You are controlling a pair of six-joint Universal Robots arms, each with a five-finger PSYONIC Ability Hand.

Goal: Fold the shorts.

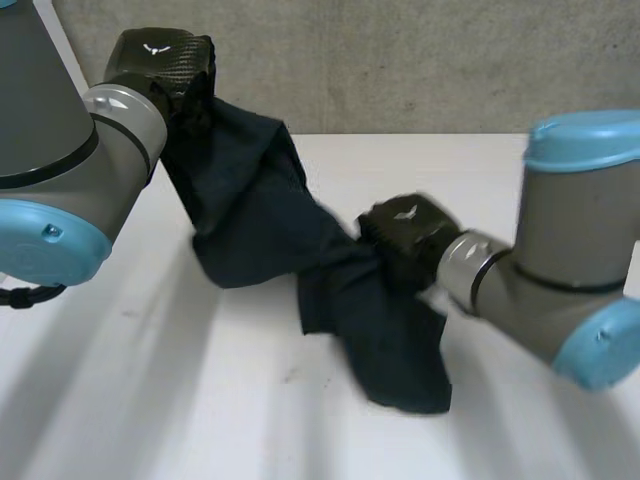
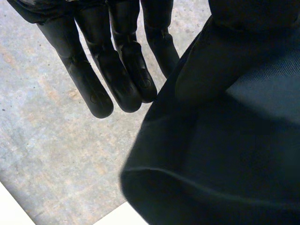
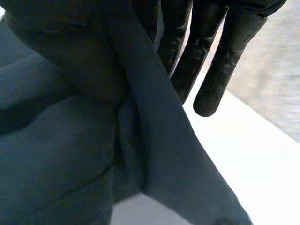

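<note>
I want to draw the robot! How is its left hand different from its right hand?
The left hand is up high near the wall; the right hand is lower, just over the table. In the wrist views, the left hand's fingers are bare beside the dark shorts, while a fold of cloth crosses the right hand's fingers. Both hands are black and grip the shorts.

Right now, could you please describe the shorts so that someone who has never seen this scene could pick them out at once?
Find the white table below the grey wall. Across it, the shorts hang from the raised left hand down past the right hand onto the tabletop. They are the only cloth there: dark, soft and crumpled.
</note>
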